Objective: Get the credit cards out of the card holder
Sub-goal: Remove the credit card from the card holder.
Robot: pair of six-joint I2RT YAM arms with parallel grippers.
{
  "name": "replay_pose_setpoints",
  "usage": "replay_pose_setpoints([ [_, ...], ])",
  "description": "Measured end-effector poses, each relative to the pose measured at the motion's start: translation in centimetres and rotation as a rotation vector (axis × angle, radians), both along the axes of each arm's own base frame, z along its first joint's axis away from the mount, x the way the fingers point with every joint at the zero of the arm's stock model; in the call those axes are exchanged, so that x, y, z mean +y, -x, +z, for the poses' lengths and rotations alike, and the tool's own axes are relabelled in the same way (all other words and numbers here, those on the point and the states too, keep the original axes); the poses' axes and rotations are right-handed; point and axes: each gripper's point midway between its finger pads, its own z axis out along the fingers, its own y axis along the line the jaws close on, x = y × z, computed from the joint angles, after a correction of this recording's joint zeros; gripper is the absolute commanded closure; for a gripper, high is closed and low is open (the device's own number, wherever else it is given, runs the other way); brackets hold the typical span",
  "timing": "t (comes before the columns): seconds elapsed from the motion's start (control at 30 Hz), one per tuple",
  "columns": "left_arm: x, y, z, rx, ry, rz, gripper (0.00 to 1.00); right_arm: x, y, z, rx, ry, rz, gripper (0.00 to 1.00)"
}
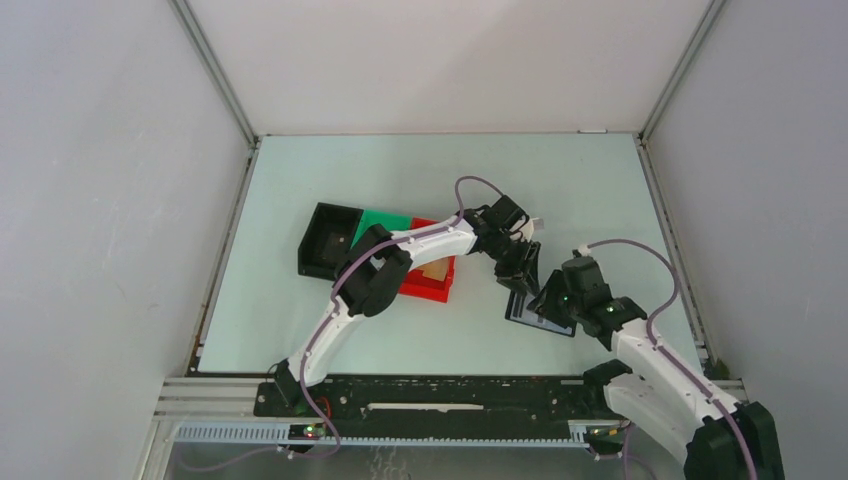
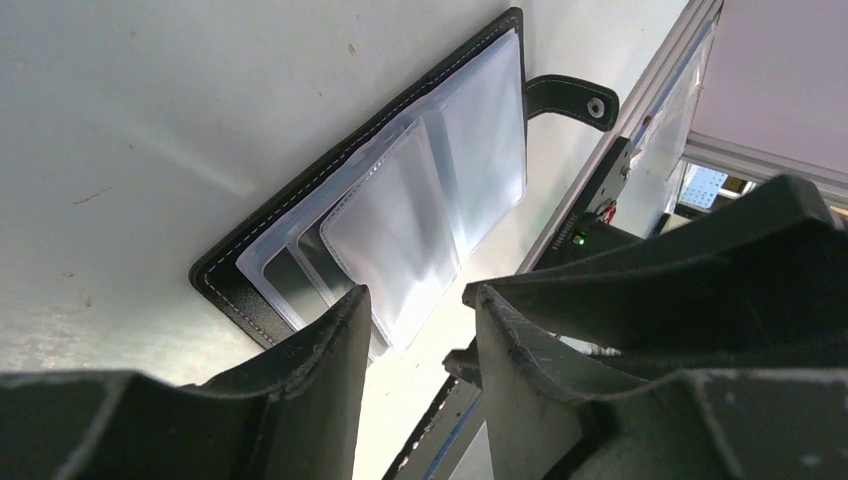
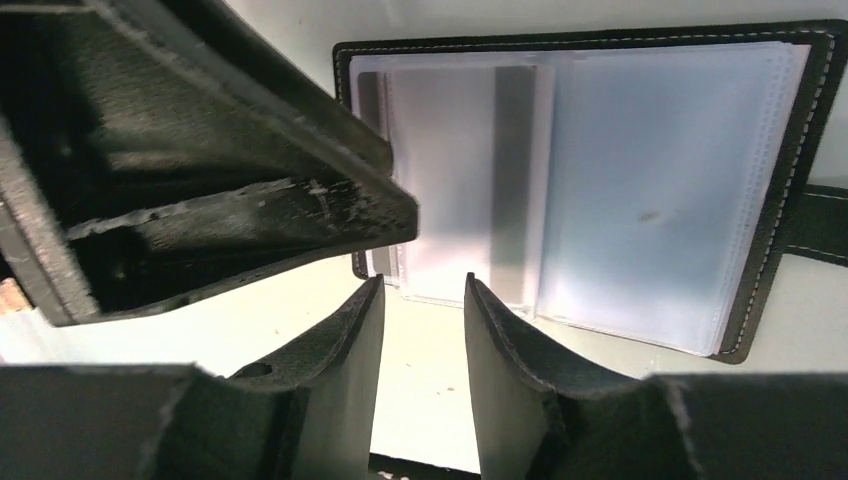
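Card holder (image 1: 545, 325), overhead view: open on the worktop (image 1: 400, 180) at 4 o'clock of centre, left end effector (image 1: 520, 272) at its 11 o'clock and right end effector (image 1: 556, 298) at its 2 o'clock, likely so one steadies while the other pulls. Left wrist view: jaws parted, gripping nothing, a corner of the pale glossy credit cards (image 2: 395, 240) in clear sleeves (image 2: 485, 130) reaching into the gap. Right wrist view: jaws narrowly parted, empty, at 8 o'clock of the black, white-stitched holder.
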Motion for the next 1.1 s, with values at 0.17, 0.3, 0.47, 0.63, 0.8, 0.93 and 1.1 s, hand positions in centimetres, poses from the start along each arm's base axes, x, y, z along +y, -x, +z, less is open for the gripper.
replay_pose_setpoints([
  [0.17, 0.0, 0.0, -0.1, 0.006, -0.002, 0.005, 0.52, 0.6, 0.1, 0.3, -0.014, 0.135, 0.058, 0.44],
  [0.3, -0.1, 0.0, 0.0, 0.006, 0.005, 0.003, 0.52, 1.1, -0.2, 0.7, -0.018, 0.252, 0.095, 0.40],
  [0.47, -0.2, 0.0, 0.2, 0.011, 0.012, 0.002, 0.52, 1.8, -0.8, 1.0, -0.019, 0.389, 0.124, 0.40],
  [0.63, -0.3, 0.1, 0.3, 0.015, 0.020, 0.001, 0.52, 1.2, -0.9, 0.5, 0.004, 0.479, 0.110, 0.40],
  [0.8, -0.6, -0.2, 0.4, 0.005, 0.032, 0.003, 0.52, 0.6, -0.6, 0.1, 0.023, 0.520, 0.110, 0.40],
  [0.93, -0.5, -0.4, 0.4, 0.005, 0.029, 0.013, 0.52, 0.6, -0.5, -0.3, 0.032, 0.533, 0.115, 0.40],
  [1.1, -0.3, -0.8, 0.0, -0.002, 0.014, 0.027, 0.52, 0.8, -0.7, -0.6, 0.038, 0.545, 0.120, 0.40],
])
